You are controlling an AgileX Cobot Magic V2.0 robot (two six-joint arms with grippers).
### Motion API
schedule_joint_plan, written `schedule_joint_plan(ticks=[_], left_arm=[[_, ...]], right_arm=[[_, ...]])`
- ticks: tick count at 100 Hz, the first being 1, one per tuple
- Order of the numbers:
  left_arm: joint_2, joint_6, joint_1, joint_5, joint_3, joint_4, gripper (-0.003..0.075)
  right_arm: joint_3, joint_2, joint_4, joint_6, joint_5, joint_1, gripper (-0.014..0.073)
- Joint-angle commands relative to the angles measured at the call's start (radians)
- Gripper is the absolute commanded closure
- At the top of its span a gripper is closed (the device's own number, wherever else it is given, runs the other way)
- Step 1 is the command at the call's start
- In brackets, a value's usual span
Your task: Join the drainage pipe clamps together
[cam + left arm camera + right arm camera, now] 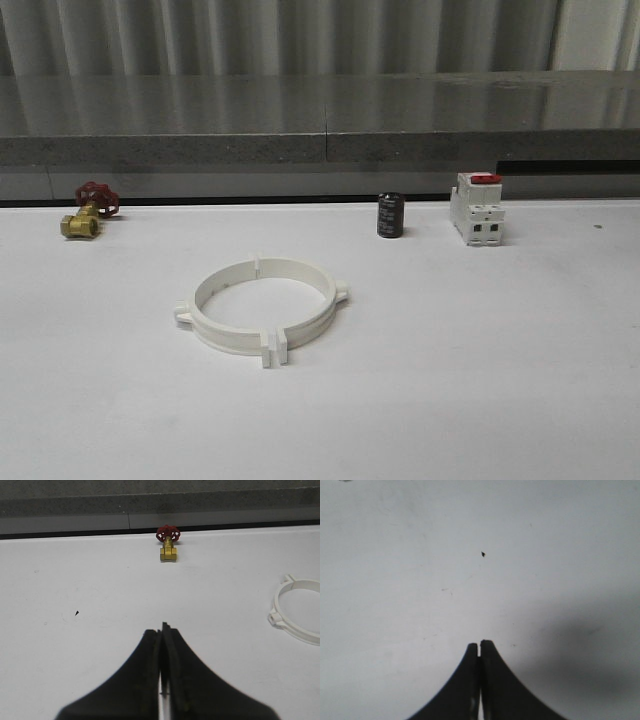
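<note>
The left gripper (161, 630) hangs well above the white table (480, 380) with its two black fingers pressed together, nothing between them, pointing toward a brass valve with a red handwheel (168, 543) near the table's far edge. The right gripper (479, 647) is likewise closed on nothing, its fingertips touching above bare tabletop. The drainage pipe clamps (262, 304), two white half-rings, lie flat near the middle of the table, set end to end as a wide ring; their flat tabs meet at the front and back, and small lugs stick out at both sides. Behind them stand a black capacitor (390, 215) and a white breaker with a red top (476, 208).
</note>
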Motion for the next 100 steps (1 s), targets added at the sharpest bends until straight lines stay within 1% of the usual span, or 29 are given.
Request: schedule_joint_plan(ticks=[1, 12, 55, 63, 79, 86, 100], left_arm=[[0.006, -0.001, 0.004, -0.069, -0.026, -0.002, 0.0741], [0.006, -0.001, 0.004, -0.069, -0.026, -0.002, 0.0741], [0.006, -0.001, 0.004, -0.069, -0.026, -0.002, 0.0741], [0.006, -0.001, 0.004, -0.069, -0.026, -0.002, 0.0741], [0.006, -0.001, 0.004, -0.069, -0.026, -0.002, 0.0741], [0.006, -0.001, 0.004, -0.069, -0.026, -0.002, 0.0741], [0.006, -0.001, 0.004, -0.069, -0.026, -0.002, 0.0741]], right_arm=[[0.030, -0.102, 0.022, -0.076, -0.130, -0.005, 0.0655], [0.102, -0.212, 0.022, -0.086, -0.218, -0.005, 0.0655], [0.386, -0.629, 0.019, -0.088, -0.479, -0.005, 0.0655], [0.437, -0.712, 0.000, -0.088, -0.531, -0.007, 0.0655], [0.503, -0.822, -0.032, -0.088, -0.578, -0.008, 0.0657], [0.536, -0.859, -0.057, -0.088, -0.644, -0.002, 0.0657], [0.626, -0.915, -0.070, -0.088, -0.824, 0.032, 0.0657]])
